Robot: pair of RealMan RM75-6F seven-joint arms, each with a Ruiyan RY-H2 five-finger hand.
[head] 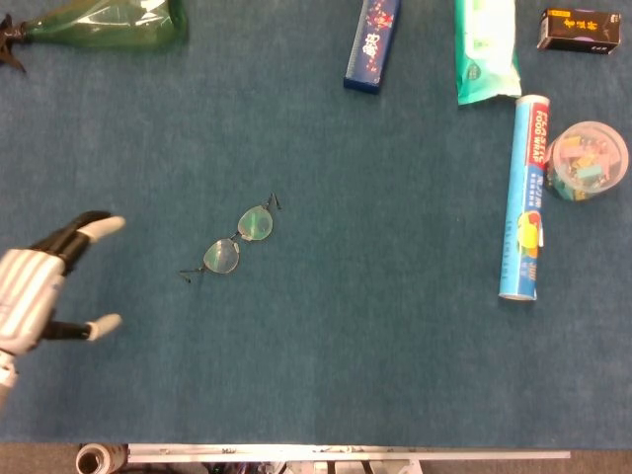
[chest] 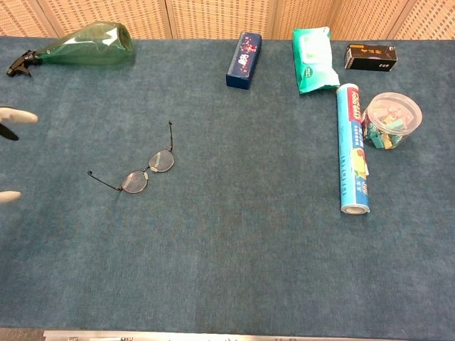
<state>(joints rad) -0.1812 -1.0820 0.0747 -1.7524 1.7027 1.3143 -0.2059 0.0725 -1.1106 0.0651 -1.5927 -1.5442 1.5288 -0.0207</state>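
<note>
In the head view the left robot hand (head: 35, 286) is hovering spread and empty at lower left, glasses (head: 238, 240) lying left of centre; in the chest view only fingertips (chest: 21, 117) are showing, risking bent thin temples

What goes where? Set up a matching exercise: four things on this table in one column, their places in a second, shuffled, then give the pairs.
Things:
1. eyeglasses
2. green spray bottle
3. food wrap roll
4. left hand

Places:
A. far left corner
B. right side, beside the tub of clips
C. near left edge, holding nothing
D. left of centre, temples unfolded

Pairs: 1-D, 2-A, 3-B, 4-C
</note>
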